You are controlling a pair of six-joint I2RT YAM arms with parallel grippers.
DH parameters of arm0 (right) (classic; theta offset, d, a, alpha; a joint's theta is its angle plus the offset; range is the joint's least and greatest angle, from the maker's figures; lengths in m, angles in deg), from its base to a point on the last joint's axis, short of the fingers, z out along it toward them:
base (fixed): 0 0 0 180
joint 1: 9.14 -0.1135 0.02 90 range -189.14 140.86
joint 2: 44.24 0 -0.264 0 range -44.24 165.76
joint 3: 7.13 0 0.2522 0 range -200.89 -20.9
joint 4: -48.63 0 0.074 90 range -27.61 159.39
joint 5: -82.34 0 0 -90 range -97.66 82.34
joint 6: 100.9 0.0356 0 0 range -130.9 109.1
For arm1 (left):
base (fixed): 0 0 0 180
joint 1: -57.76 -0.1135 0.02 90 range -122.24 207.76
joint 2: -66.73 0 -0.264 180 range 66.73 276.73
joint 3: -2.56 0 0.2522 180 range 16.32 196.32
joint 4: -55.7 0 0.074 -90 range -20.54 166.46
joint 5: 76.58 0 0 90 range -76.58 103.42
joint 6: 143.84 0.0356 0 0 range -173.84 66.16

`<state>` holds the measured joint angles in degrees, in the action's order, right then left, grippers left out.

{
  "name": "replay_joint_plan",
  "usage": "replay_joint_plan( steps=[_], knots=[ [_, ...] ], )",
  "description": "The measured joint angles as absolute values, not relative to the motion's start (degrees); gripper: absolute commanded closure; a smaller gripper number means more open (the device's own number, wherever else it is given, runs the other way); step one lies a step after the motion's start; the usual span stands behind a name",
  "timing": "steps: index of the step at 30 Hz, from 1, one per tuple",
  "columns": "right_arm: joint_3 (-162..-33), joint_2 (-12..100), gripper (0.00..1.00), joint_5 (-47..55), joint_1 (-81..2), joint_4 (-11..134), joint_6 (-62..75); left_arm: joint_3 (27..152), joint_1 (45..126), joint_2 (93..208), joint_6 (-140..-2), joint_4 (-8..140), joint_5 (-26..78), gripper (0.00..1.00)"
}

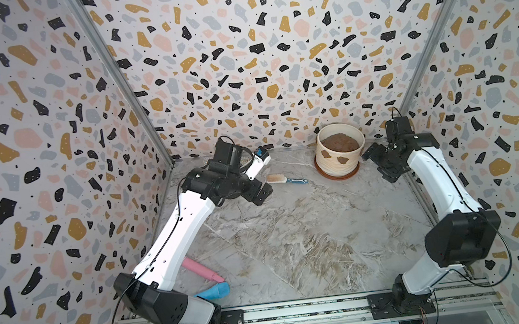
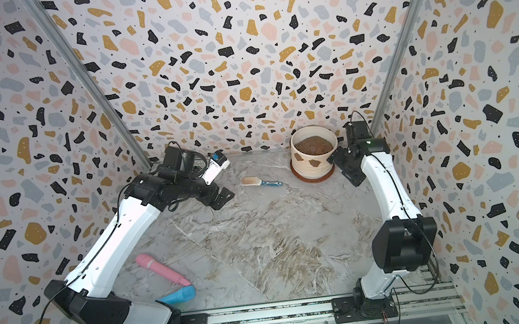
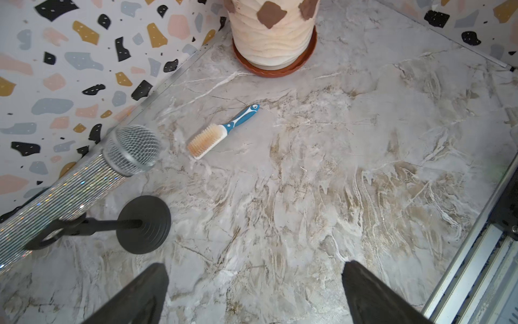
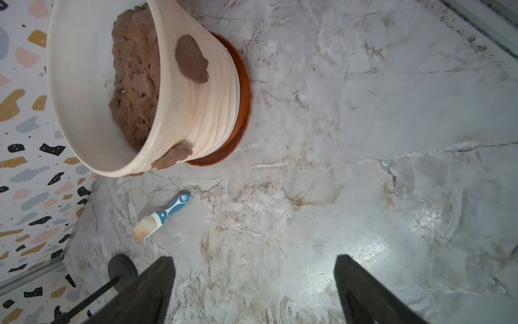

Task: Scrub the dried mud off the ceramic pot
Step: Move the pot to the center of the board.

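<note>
Step in hand: judged to be fetching the brush; no scrubbing begun.
Brush: lay flat on the table, between the left gripper and the pot, apart from both, handle end toward the pot.
Left gripper: jaws wide apart, empty, short of the brush.
Right gripper: jaws wide apart, empty, near the pot's side, apart from it.
Pot: stood upright on a brown saucer by the back wall.
Dried mud: flat patches stuck to the pot's outer wall, several around it.
Recommended grip: across the blue handle, bristles left free.
Recommended support: pot steadied at the rim by the right gripper, against sliding or tipping.
Pot contents: lumpy brown soil, below the rim; not for scrubbing.
Saucer contents: the pot only.
</note>
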<state>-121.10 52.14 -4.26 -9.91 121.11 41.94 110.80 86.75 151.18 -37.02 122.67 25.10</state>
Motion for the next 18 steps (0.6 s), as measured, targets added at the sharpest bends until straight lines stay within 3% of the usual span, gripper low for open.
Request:
replay_joint_plan(
  steps=[7, 18],
  knots=[
    [-141.2, 67.4, 0.19, -6.0, -10.4, 129.6, 44.2, 114.8, 92.2, 155.6, -37.0, 125.4, 26.2, 0.0],
    [-163.0, 87.2, 0.19, -7.6, -12.8, 135.6, 47.8, 115.7, 92.4, 156.7, -36.5, 128.8, 29.9, 0.0]
  ],
)
